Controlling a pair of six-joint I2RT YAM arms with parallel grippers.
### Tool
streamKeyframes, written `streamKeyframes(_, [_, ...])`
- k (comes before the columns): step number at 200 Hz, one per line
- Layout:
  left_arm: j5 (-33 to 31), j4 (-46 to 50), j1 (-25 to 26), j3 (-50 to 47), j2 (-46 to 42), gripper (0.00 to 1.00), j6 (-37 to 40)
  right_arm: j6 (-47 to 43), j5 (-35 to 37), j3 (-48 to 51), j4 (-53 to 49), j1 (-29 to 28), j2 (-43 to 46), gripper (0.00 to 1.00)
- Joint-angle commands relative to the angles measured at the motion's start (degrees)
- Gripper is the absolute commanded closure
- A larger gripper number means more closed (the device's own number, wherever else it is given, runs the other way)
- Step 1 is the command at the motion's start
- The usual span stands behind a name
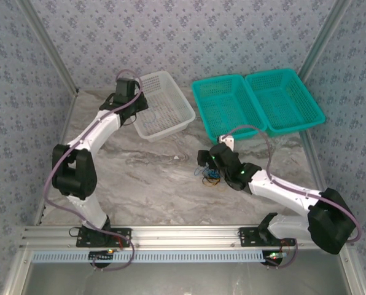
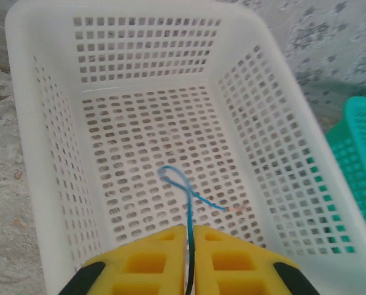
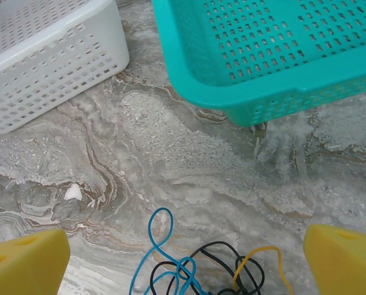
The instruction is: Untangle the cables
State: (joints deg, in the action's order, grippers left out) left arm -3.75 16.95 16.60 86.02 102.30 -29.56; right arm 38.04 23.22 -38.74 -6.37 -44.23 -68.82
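A thin blue cable (image 2: 182,178) hangs looped over the inside of the white basket (image 2: 23,123), pinched between the yellow fingers of my left gripper (image 2: 189,228), which is shut on it. From above, the left gripper (image 1: 129,92) sits at the white basket's (image 1: 171,101) left rim. A small tangle of cables (image 1: 210,178) lies on the marble table: blue (image 3: 152,236), black (image 3: 217,252) and yellow (image 3: 256,255) strands looped together. My right gripper (image 3: 186,236) hovers just over that tangle, open, with its fingers (image 3: 23,261) far apart and nothing between them. It also appears from above as the right gripper (image 1: 206,161).
Two teal baskets (image 1: 223,104) (image 1: 287,98) stand side by side at the back right; the nearer teal basket (image 3: 232,92) lies just beyond the tangle. The white basket's wall (image 3: 48,61) is to the far left of it. Patterned walls enclose the table.
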Motion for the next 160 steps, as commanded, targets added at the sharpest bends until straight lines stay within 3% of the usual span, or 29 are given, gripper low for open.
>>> streamKeyframes(1, [-1.0, 5.8, -0.2, 4.9, 2.7, 0.73, 1.2, 3.3, 2.3, 1.0, -3.0, 0.4, 1.9, 0.0])
streamKeyframes(17, [-0.8, 7.8, -0.3, 7.0, 4.3, 0.36, 1.3, 3.7, 2.2, 0.8, -4.9, 0.5, 2.4, 0.0])
streamKeyframes(46, [-1.7, 9.7, 0.1, 7.2, 2.8, 0.01, 0.6, 3.6, 2.3, 0.5, -9.7, 0.8, 3.2, 0.0])
streamKeyframes(74, [-2.6, 8.1, 0.5, 1.8, -3.6, 0.01, 0.2, 1.9, 1.4, 0.0, -11.3, 2.0, 3.2, 0.0])
streamKeyframes(122, [3.5, -0.3, 2.2, -13.3, -17.5, 0.01, 0.7, 5.1, 1.0, 0.2, -10.6, 2.9, 3.0, 0.0])
streamKeyframes(133, [6.1, -6.7, 4.3, -19.5, -21.8, 0.01, 3.3, 5.8, 1.1, 0.3, -10.6, 3.2, 3.0, 0.0])
streamKeyframes(160, [4.7, -18.8, 12.6, -31.1, -29.7, 0.01, 5.9, 6.0, 1.9, 0.3, -11.5, 3.3, 2.7, 0.0])
